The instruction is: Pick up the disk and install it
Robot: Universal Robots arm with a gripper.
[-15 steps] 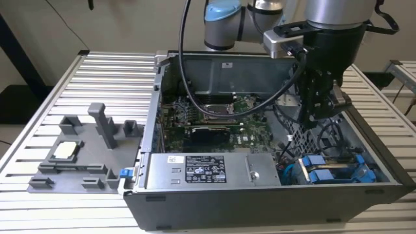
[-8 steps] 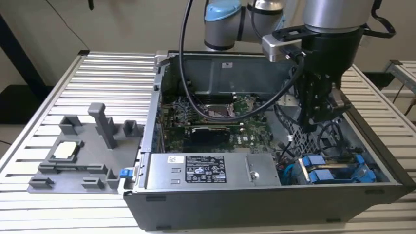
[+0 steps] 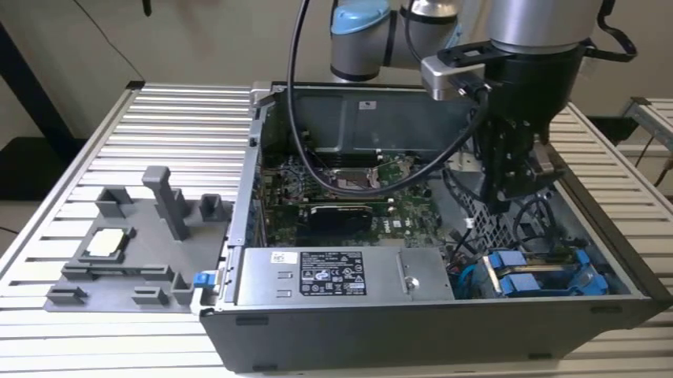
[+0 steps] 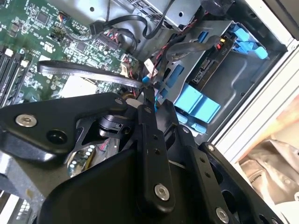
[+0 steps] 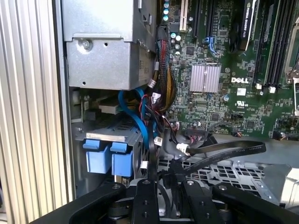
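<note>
Slats of pale aluminium form the bench (image 3: 158,118), with a beige wall behind. An open computer case (image 3: 421,346) rests on it. The disk (image 3: 521,283), bright blue-framed, sits in the case's bay at the exterior view's lower right. The hand (image 3: 507,198) hangs above; it is slightly open.

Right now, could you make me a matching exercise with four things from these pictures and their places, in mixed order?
1 gripper
2 blue drive carriers
3 grey box with sticker
4 grey tray

A on the slatted table outside the case
B on the arm, over perforated metal
C in the case corner, exterior view's right
D in the case, beside the carriers

Pairs: 1-B, 2-C, 3-D, 4-A
</note>
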